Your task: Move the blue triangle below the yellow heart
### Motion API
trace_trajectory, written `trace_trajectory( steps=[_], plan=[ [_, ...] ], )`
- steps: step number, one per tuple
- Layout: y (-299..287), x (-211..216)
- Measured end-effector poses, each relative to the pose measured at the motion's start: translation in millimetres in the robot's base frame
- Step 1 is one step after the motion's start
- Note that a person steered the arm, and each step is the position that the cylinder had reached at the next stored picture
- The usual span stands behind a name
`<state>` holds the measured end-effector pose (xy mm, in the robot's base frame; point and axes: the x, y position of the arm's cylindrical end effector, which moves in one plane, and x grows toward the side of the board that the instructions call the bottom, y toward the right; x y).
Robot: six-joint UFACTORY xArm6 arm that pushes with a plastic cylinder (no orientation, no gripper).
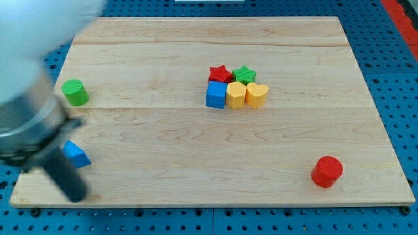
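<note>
The blue triangle (77, 155) lies near the board's left edge, low in the view. The yellow heart (257, 94) sits at the right end of a cluster near the board's middle. My dark rod comes down blurred at the view's left, and my tip (76, 195) rests just below the blue triangle, close to the board's bottom edge. I cannot tell whether the rod touches the triangle.
The cluster also holds a blue cube (215, 94), a yellow block (235, 94), a red star (221, 73) and a green star (245, 74). A green cylinder (75, 92) stands at the left. A red cylinder (326, 171) stands at the bottom right.
</note>
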<state>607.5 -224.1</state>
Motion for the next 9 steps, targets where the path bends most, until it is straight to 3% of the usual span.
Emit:
trace_trajectory(
  steps=[1, 2, 5, 9],
  plan=[
    [-46, -29],
    [-28, -60],
    [127, -53],
    [252, -45]
  ],
)
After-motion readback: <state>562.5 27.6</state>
